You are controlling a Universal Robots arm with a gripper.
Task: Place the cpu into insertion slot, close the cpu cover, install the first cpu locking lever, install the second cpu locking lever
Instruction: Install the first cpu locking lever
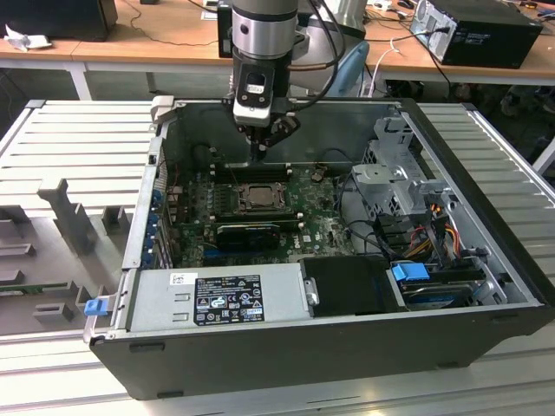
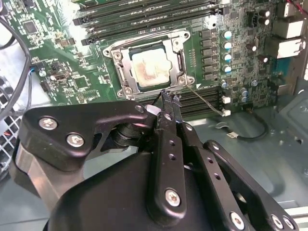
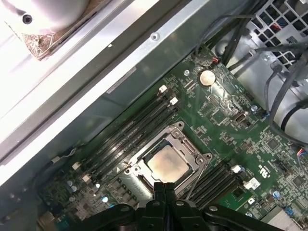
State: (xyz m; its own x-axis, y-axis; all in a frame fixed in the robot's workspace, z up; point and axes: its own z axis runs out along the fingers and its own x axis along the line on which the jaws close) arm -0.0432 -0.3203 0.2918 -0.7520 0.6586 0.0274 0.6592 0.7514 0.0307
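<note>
The cpu (image 2: 150, 67) is laid flat in its slot, the cover (image 2: 124, 70) is folded down over it to keep it in, and the claw (image 1: 259, 156), tips pressed together with nothing between them, is held at the cpu's 12 o'clock in the exterior view.

Gripper (image 3: 165, 188) tips hide pt of cpu cover (image 3: 186, 145), first wrist view; cpu (image 1: 258, 198) detail too small, exterior view.

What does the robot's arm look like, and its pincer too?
The arm is a shiny silver-grey tube with a dark band, and black cables loop beside it. The pincer is black, built from flat jointed links with round silver screws, and it narrows to two slim fingers.
</note>
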